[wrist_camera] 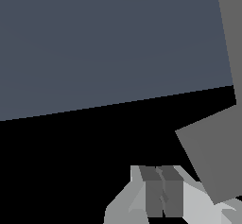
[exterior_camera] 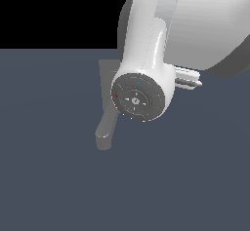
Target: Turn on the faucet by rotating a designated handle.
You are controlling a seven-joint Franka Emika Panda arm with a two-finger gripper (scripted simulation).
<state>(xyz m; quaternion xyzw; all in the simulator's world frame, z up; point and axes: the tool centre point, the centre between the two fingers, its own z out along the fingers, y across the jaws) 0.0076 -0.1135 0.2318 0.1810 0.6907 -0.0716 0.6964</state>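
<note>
Nothing turned yet, I judge — my gripper (wrist_camera: pixel 159 192), pressed together and empty, sits beside the faucet (exterior_camera: pixel 104 132), handle unseen.

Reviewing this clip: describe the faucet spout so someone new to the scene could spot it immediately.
Start at the big white robot arm filling the upper exterior view, then look just below its round dark-faced joint. The faucet is the matte grey fixture partly hidden behind it; the spout is the thick, rounded-end bar sticking out low toward the exterior view's left, the only grey piece lying across the blue-grey floor.
</note>
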